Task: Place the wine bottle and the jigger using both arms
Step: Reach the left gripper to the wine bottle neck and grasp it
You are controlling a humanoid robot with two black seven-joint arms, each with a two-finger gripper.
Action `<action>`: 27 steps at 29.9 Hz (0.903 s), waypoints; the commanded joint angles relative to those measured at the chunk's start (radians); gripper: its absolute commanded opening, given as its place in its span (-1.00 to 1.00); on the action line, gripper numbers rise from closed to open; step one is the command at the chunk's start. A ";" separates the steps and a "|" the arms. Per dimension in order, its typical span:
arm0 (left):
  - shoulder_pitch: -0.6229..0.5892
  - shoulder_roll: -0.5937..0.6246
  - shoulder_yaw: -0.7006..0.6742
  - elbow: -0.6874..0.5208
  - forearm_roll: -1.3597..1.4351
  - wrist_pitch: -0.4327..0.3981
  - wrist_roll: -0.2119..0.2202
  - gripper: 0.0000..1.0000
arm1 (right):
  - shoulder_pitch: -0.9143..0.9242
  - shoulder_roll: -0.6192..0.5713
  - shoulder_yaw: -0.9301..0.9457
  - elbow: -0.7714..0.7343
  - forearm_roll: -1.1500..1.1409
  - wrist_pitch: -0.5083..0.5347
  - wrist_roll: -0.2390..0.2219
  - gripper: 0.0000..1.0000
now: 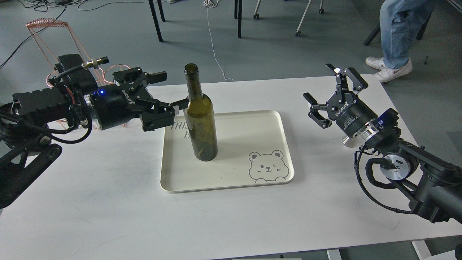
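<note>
The wine bottle (200, 119) stands upright on the left half of a cream tray (252, 124). My left gripper (170, 91) is open and lies level, reaching in from the left at the height of the bottle's shoulder. Its nearer fingertip (181, 104) is at the bottle's left side; the other finger is behind and to the left. My right gripper (331, 94) is open and empty, raised above the table to the right of the tray. The jigger (347, 141) is almost wholly hidden behind my right wrist; only a silver edge shows.
A copper wire rack (47, 32) stands at the back left, mostly behind my left arm. The tray has a bear drawing (269, 167) at its front right. A person's legs (395, 39) stand beyond the table's far right corner. Chair legs stand on the floor behind.
</note>
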 commanded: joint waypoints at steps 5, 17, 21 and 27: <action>-0.066 -0.086 0.054 0.059 0.000 -0.006 0.000 0.96 | -0.016 -0.002 0.001 0.002 0.000 0.000 0.000 0.97; -0.130 -0.155 0.104 0.152 0.000 -0.004 0.000 0.80 | -0.033 -0.004 0.004 0.000 -0.002 0.000 0.000 0.97; -0.132 -0.164 0.104 0.156 0.000 -0.001 0.000 0.53 | -0.037 -0.002 0.002 0.000 -0.002 0.000 0.000 0.97; -0.134 -0.164 0.104 0.167 0.000 0.002 0.000 0.23 | -0.037 -0.002 0.002 0.000 -0.020 0.000 0.000 0.97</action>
